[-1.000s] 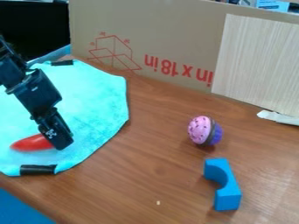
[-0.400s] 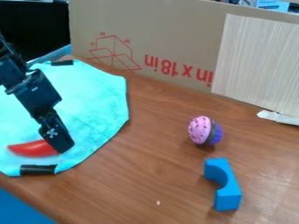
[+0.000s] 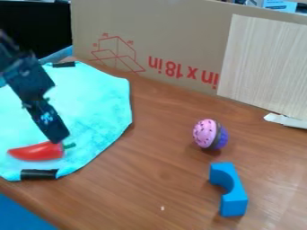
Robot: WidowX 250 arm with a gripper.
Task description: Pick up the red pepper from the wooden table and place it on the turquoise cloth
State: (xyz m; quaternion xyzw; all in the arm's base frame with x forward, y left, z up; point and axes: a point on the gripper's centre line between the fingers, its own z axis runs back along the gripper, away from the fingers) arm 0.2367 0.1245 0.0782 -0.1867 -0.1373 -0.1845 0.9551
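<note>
One black two-finger gripper (image 3: pixel 59 139): beside the pepper's stem end; spread or pressed together, cannot tell.
Smooth red tapered pepper (image 3: pixel 37 152): eight o'clock, on fuzzy turquoise cloth (image 3: pixel 99 105).
Pink-and-purple rounded cupcake toy (image 3: pixel 205 133): four o'clock, wood-grained table (image 3: pixel 162 175).
Arched blue block (image 3: pixel 234 205): five o'clock.

Logged red chili pepper (image 3: pixel 36 152) w/ green stem; lying lengthwise on turq. cloth (image 3: pixel 99 103), approx. 8 o'clock in view; stem twd 3 o'clock, tip twd 9.

There is one pepper (image 3: pixel 37 152), one cupcake (image 3: pixel 206 134), one block (image 3: pixel 233 197).
</note>
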